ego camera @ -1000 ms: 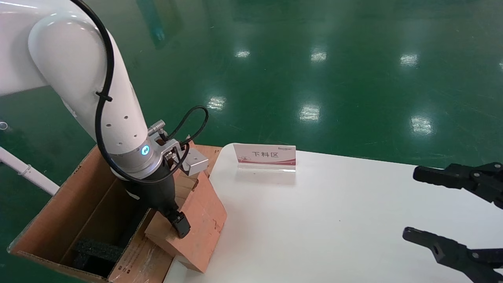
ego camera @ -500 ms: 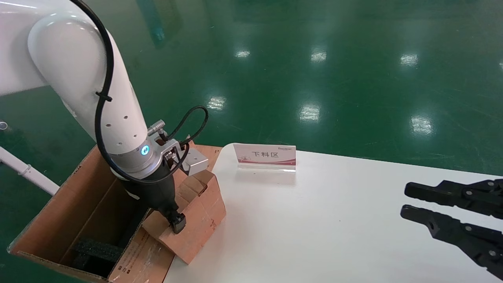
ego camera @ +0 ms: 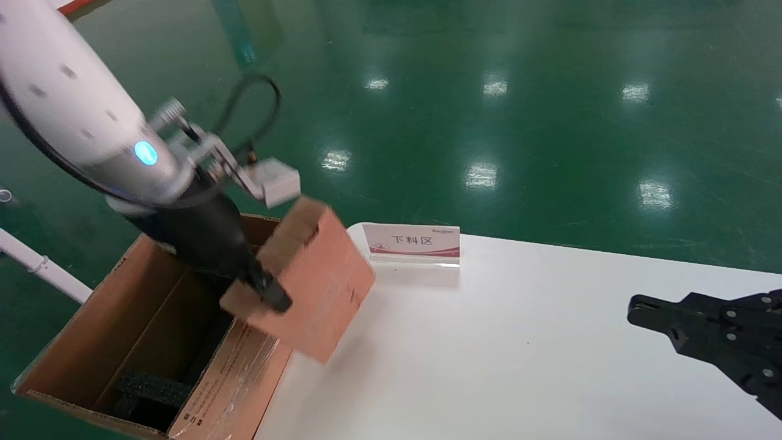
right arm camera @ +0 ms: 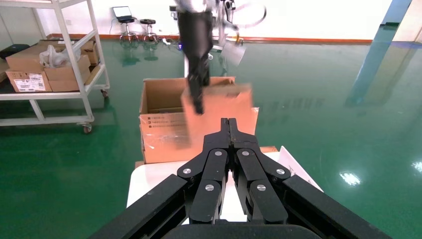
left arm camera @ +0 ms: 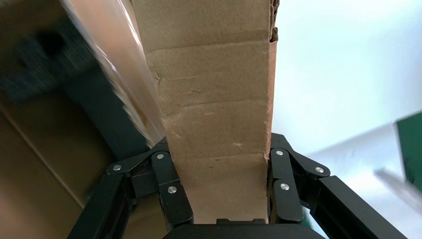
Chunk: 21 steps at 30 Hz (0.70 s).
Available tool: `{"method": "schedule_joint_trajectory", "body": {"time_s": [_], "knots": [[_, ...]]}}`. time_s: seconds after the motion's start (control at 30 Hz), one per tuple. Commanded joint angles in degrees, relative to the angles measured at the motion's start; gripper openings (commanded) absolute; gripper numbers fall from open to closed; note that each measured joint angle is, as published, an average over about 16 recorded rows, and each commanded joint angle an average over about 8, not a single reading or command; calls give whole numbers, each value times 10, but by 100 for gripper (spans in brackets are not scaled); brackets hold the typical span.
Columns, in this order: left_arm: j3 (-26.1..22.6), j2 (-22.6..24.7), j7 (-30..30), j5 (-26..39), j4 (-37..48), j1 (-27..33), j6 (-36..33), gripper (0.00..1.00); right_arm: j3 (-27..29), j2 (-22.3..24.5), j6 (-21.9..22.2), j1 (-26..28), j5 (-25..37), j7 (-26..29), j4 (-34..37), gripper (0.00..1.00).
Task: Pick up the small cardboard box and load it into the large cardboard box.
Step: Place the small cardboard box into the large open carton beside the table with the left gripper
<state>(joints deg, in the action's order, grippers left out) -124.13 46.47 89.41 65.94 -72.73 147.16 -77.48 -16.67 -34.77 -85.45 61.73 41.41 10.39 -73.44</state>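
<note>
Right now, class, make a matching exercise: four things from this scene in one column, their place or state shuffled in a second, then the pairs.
1. small cardboard box
2. large cardboard box
3. right gripper
4. sign

A. shut, holding nothing
B. standing on the white table
C. open-topped, black foam inside
D. lifted, clamped in the left gripper

Pairs: 1-D, 2-C, 3-A, 4-B

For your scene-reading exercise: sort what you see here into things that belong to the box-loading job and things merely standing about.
Job:
- small cardboard box, lifted clear of the table
- large cardboard box, open
- left gripper, shut on the small box

Bystanders:
- sign on the white table
- right gripper, shut, idle
- shelf trolley
</note>
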Motion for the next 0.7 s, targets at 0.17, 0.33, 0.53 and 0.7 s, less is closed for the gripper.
{"method": "schedule_joint_trajectory", "body": {"time_s": [0.17, 0.33, 0.53, 0.7], "knots": [[23, -41, -39, 0, 39, 77, -23, 0, 0, 0, 0, 0, 0, 0, 0, 0], [29, -61, -70, 16, 84, 129, -60, 0, 0, 0, 0, 0, 0, 0, 0, 0], [33, -76, -109, 33, 129, 163, -106, 0, -1, 0, 0, 0, 0, 0, 0, 0], [18, -85, -139, 48, 157, 171, -130, 0, -1, 0, 0, 0, -1, 0, 0, 0]]}}
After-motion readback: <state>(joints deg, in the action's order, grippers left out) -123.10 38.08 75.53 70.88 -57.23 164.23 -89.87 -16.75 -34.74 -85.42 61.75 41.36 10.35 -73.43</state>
